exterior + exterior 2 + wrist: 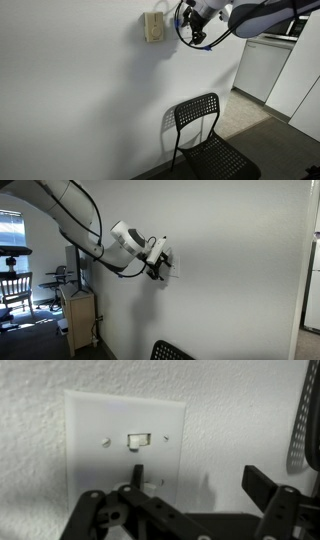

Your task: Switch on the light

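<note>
Only in the wrist view do we see the toggle (137,438) on the switch plate (90,430); our gripper (182,498) stands spread, its base cut off below.

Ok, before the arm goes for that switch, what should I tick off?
1. Switch plate in full wrist view: not ok, the gripper hides its lower part.
2. Toggle unobstructed: ok.
3. Gripper touching the toggle: not ok, it sits below it.
4. Jaws spread wide: ok.
5. Toggle currently on or off: cannot tell.
6. Chair out of the arm's way: ok, well below it.
</note>
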`<state>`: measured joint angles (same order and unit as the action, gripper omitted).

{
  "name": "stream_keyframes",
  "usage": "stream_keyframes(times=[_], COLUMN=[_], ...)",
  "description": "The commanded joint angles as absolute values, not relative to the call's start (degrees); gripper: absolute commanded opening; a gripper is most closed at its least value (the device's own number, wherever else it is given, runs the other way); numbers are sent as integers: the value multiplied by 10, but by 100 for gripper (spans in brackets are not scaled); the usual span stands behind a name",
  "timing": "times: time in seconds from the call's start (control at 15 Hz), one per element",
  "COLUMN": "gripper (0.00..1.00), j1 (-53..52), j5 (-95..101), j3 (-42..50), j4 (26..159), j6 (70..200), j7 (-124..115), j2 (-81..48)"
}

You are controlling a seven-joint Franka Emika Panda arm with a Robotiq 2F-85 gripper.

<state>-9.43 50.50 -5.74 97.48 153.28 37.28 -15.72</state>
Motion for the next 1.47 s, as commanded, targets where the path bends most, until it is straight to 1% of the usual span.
stream_keyframes(times=[0.0, 0.4, 0.87, 1.4], gripper=[100, 100, 100, 100], j1=[-91, -92, -80, -101], j5=[497, 478, 381, 447], j3=[-64, -70, -90, -60], j4=[954, 950, 951, 934], j6=[1516, 1494, 1533, 1529], j7=[383, 385, 444, 389], j2=[-181, -188, -197, -193])
